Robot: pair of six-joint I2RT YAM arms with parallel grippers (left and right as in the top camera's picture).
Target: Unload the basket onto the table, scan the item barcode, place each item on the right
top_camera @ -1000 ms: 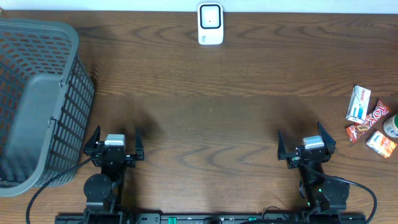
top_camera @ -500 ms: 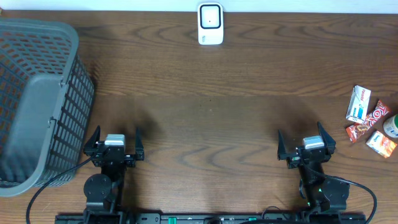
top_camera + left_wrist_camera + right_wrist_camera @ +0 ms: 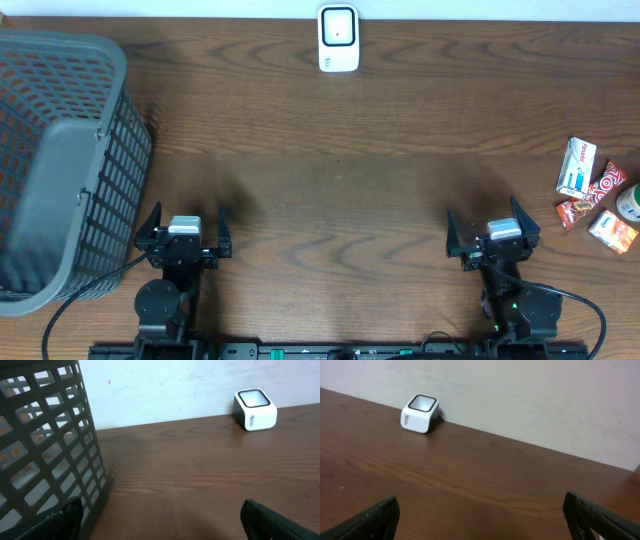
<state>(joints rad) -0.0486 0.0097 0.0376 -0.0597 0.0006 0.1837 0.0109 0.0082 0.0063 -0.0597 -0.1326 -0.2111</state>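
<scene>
A white barcode scanner [image 3: 338,38] stands at the table's far edge, its dark-rimmed window facing up; it also shows in the left wrist view [image 3: 255,409] and the right wrist view [image 3: 420,413]. Several small snack items lie at the right edge: a white and blue packet [image 3: 576,166], a red packet with a round logo [image 3: 606,186] and an orange packet [image 3: 613,231]. My left gripper [image 3: 186,222] and right gripper [image 3: 485,220] rest near the front edge, both open and empty, far from the items and the scanner.
A large grey mesh basket [image 3: 60,160] fills the left side, close beside my left gripper, and its wall [image 3: 45,445] takes up the left of the left wrist view. A round green-rimmed container [image 3: 630,203] sits among the packets. A pale wall runs behind the table.
</scene>
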